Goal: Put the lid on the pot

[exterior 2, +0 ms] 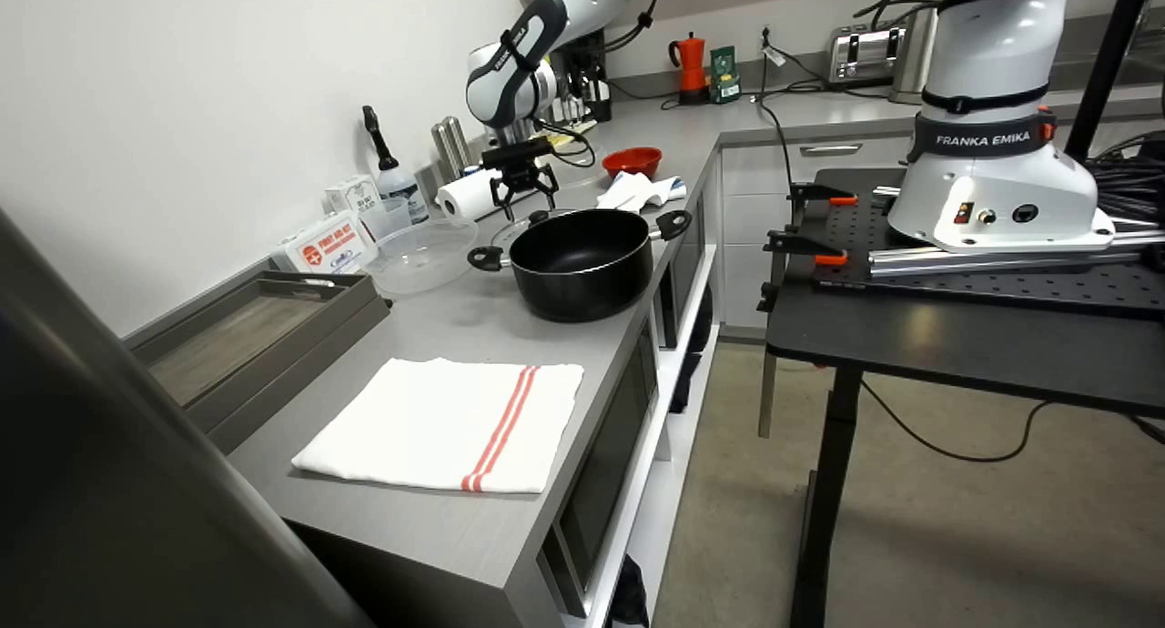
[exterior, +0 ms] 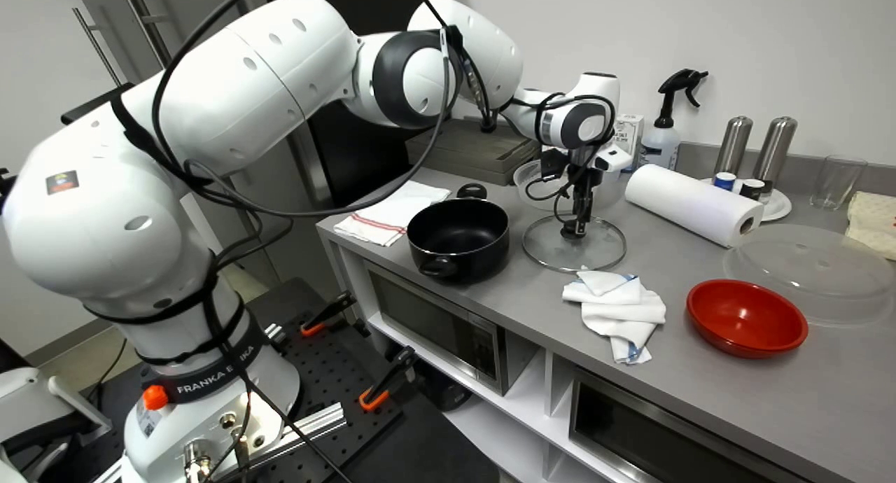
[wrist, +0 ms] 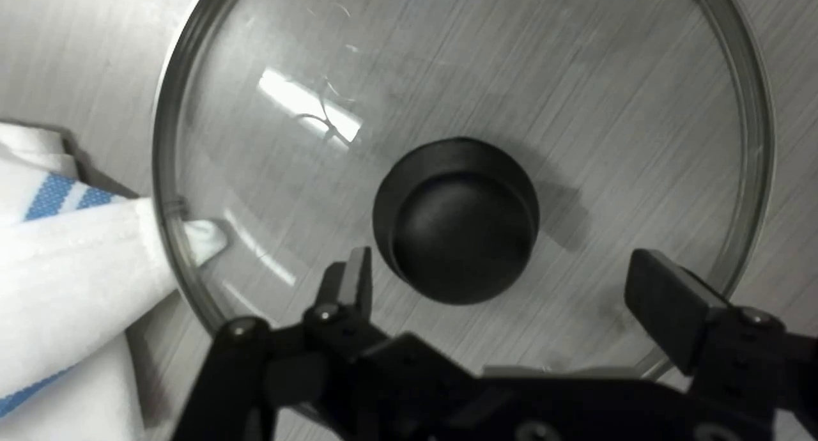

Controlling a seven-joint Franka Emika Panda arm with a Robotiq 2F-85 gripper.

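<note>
Right of the pot (exterior: 460, 241) in an exterior view, the lid (exterior: 577, 254) is being supported by the counter (exterior: 665, 259). In the wrist view, its knob (wrist: 457, 220) is being bracketed by the gripper (wrist: 503, 252), fingers apart, one closer; it should probably be centred before being squeezed.

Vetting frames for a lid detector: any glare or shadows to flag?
Wrist view: bright glare streaks on the lid, a soft shadow beside its black knob, the gripper mostly dark; in an exterior view, the pot goes near-black inside; in an exterior view, a warm highlight on the black table.
</note>
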